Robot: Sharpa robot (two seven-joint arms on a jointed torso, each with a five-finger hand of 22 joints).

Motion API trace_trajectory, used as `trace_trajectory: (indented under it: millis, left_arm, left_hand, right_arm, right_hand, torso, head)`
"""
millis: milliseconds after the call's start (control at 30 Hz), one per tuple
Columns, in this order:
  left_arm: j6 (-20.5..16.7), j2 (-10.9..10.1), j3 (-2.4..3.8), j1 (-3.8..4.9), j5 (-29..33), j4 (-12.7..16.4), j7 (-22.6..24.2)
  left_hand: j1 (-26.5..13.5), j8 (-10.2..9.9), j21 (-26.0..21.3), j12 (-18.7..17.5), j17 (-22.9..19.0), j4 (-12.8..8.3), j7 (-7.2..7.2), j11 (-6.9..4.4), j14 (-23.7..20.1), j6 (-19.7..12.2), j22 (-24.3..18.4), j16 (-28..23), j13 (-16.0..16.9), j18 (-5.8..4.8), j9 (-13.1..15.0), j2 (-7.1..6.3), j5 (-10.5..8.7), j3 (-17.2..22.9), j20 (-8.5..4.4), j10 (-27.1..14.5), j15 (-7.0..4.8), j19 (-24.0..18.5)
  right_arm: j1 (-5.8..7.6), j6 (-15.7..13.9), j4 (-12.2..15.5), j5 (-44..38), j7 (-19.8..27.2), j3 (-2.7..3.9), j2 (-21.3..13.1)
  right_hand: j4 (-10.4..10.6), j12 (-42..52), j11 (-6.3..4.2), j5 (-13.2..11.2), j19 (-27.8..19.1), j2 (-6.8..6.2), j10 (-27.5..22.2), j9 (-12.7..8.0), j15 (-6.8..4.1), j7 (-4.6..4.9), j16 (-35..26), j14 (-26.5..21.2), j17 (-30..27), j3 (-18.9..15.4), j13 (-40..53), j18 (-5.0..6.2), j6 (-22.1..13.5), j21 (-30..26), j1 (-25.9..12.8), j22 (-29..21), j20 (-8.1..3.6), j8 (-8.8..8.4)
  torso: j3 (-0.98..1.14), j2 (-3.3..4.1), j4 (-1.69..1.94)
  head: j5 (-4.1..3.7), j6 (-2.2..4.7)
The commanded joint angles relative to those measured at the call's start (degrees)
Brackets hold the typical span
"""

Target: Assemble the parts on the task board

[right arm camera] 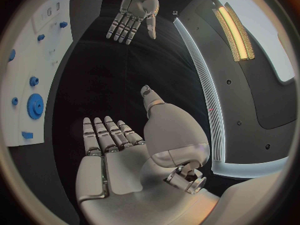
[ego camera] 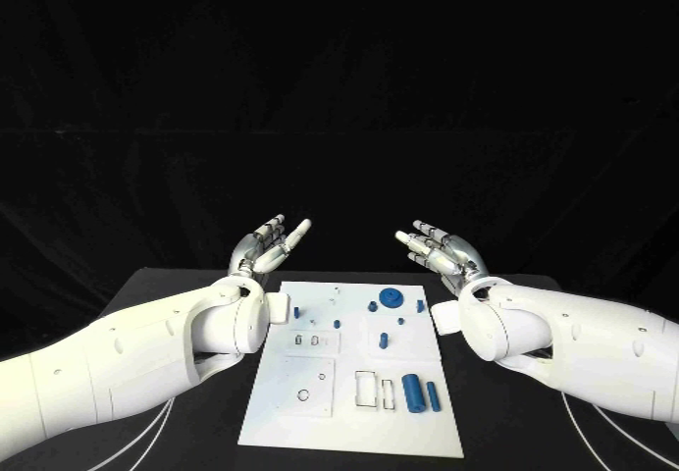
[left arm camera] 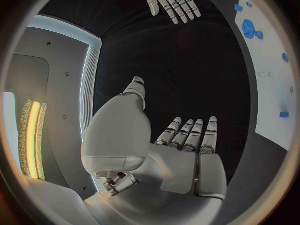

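The black bench [ego camera: 170, 294] stretches out under everything, and on its middle lies the white task board [ego camera: 319, 432], a long plate running away from the robot. Both white arms reach in along either side of the board and end beside its far part, raised above the bench. The left robot hand [ego camera: 269, 245] is held up with its fingers spread apart and nothing in it, and the right robot hand [ego camera: 442, 250] mirrors it across the gap, fingers likewise splayed and empty; the two are well apart and touch neither the board nor any part. On the board, the biggest blue part is a toothed gear [ego camera: 390, 295] lying flat near the far end, with several small blue pegs [ego camera: 372, 307] scattered just beside it. Nearer the robot, a blue cylinder [ego camera: 413, 392] lies on its side by the board's right edge, with a thinner blue pin [ego camera: 433, 395] just beside it. From the right wrist the same gear [right arm camera: 35, 106] shows at the board's edge.
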Motion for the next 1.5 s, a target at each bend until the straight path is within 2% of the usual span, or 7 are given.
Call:
trace_trajectory:
  millis: [33, 233, 267, 400, 567, 1100, 1500]
  left_arm:
    - [3.0, 0.1, 0.06, 0.09, 0.2, 0.0, -0.6]
    - [3.0, 0.1, 0.06, 0.09, 0.2, 0.0, -0.6]
    - [4.7, -0.7, 0.06, 0.24, 0.4, 0.1, -0.8]
    - [5.6, -1.5, 0.06, 0.45, 0.4, 0.3, -0.6]
    - [6.3, -2.7, 0.06, 0.89, 0.3, 0.8, -0.4]
    - [12.0, -8.3, 0.47, 2.23, -1.9, 8.4, -4.6]
    - [15.2, -12.0, 0.92, 3.25, -4.0, 15.7, -4.4]
  left_hand:
    - [2.2, 0.4, 0.3, 0.3, 0.2, 0.5, 6.08, 0.67, 0.8, 0.8, 0.1, 0.3, 0.1, 0.89, 0.1, -0.13, 0.37, 0.1, 0.61, 0.5, 0.84, 0.3]
    - [3.8, 1.1, 1.0, 1.1, 0.8, 0.4, 7.38, 2.15, 6.2, 4.5, 0.5, 1.4, 0.6, 0.99, 0.6, 1.18, 0.37, 1.3, 0.67, 4.8, 2.12, 2.7]
    - [4.3, 1.5, 1.5, 1.5, 1.2, 0.4, 7.73, 2.51, 9.2, 6.2, 0.8, 2.1, 0.8, 1.09, 0.8, 1.5, 0.35, 1.6, 0.69, 6.8, 2.52, 4.6]
    - [6.4, 4.2, 6.1, 5.3, 3.7, -0.3, 7.63, 2.86, 29.3, 17.0, 3.2, 7.8, 2.5, 2.68, 2.2, 4.27, 0.19, 3.0, 0.51, 23.2, 1.08, 20.4]
    - [8.0, 7.7, 9.1, 7.6, 4.5, -1.6, 6.19, 0.9, 37.2, 31.4, 4.1, 10.4, 2.8, 5.47, 3.6, 5.81, 0.24, 2.8, 0.25, 34.5, -1.17, 27.0]
    - [12.8, 9.2, 16.4, 11.3, 9.6, -7.0, 3.01, -4.35, 56.0, 41.8, 6.6, 19.2, 4.4, 7.99, 3.3, 7.56, 0.36, 1.8, -3.29, 52.8, -7.58, 40.6]
    - [12.9, 8.5, 17.9, 10.0, 11.4, -7.2, 2.72, -4.73, 57.5, 42.8, 7.0, 21.1, 4.3, 7.89, 3.0, 7.63, 0.33, 1.6, -4.97, 54.2, -8.2, 43.5]
  right_arm:
    - [0.83, 10.1, -0.7, -5.0, -4.4, -0.64, 0.2]
    - [1.48, 12.0, -1.2, -5.8, -5.3, -1.19, 0.2]
    - [1.56, 6.2, -1.9, -17.9, -3.2, -1.03, 0.1]
    - [1.64, 4.2, -2.6, -22.6, -3.3, -0.93, 0.1]
    - [1.96, 2.5, -3.2, -27.8, -4.9, -0.8, 0.0]
    - [4.39, 7.8, -1.7, -51.7, -14.2, -0.28, -2.0]
    - [6.83, 9.5, -1.8, -75.3, -25.6, -0.23, -1.2]
  right_hand:
    - [-2.1, 0.8, 0.84, 0.3, 3.2, -0.16, 4.4, 0.5, 1.11, 9.01, 0.9, 4.5, 0.4, 0.8, 0.4, 0.65, 3.7, 1.6, 5.1, 0.8, 0.87, 0.9]
    - [-6.6, 3.6, 0.02, -0.2, 13.7, -1.04, 21.7, 1.8, -0.29, 8.56, 3.7, 20.6, 1.6, 1.8, 1.7, 2.11, 16.7, 6.0, 10.6, 2.9, 0.73, 3.44]
    - [-7.1, 4.1, -0.29, -0.3, 15.3, -1.08, 25.3, 1.9, -0.63, 8.38, 4.0, 23.3, 1.7, 1.9, 1.9, 2.46, 19.1, 6.7, 11.2, 3.2, 0.73, 3.81]
    - [-8.9, 4.9, -1.39, 0.1, 22.3, -1.05, 32.4, 2.1, -1.75, 7.49, 4.8, 32.1, 2.0, 2.7, 1.9, 3.65, 26.6, 9.7, 12.7, 4.4, 0.7, 4.72]
    - [-10.2, 4.7, -2.26, 0.6, 25.4, -1.12, 36.0, 2.2, -2.96, 6.68, 4.9, 36.6, 2.0, 3.8, 1.8, 4.81, 33.7, 11.5, 12.8, 4.8, 0.71, 5.02]
    - [-14.0, 4.4, -7.1, 1.1, 40.4, -3.49, 51.3, 2.6, -9.4, 3.4, 8.3, 57.3, 4.9, 11.0, 2.8, 5.76, 44.8, 20.9, 9.7, 8.3, -4.73, 5.38]
    - [-12.7, 3.0, -9.56, 1.4, 54.2, -7.24, 54.7, 2.6, -14.41, 1.14, 27.3, 72.2, 20.0, 10.6, 5.0, 5.53, 47.8, 35.2, 8.5, 16.5, -10.69, 4.64]
  torso:
    - [0.0, 0.0, 0.02]
    - [0.0, 0.0, 0.02]
    - [-0.1, 0.14, -0.06]
    - [-0.15, 0.32, -0.25]
    - [-0.17, 1.07, -0.55]
    - [-0.39, 5.58, 0.5]
    - [-0.85, 9.84, 1.18]
  head:
    - [0.0, -0.01]
    - [0.0, -0.01]
    - [-0.1, -0.2]
    - [-0.09, -0.26]
    - [-0.15, -0.1]
    - [-1.65, 0.94]
    - [-2.7, 2.42]
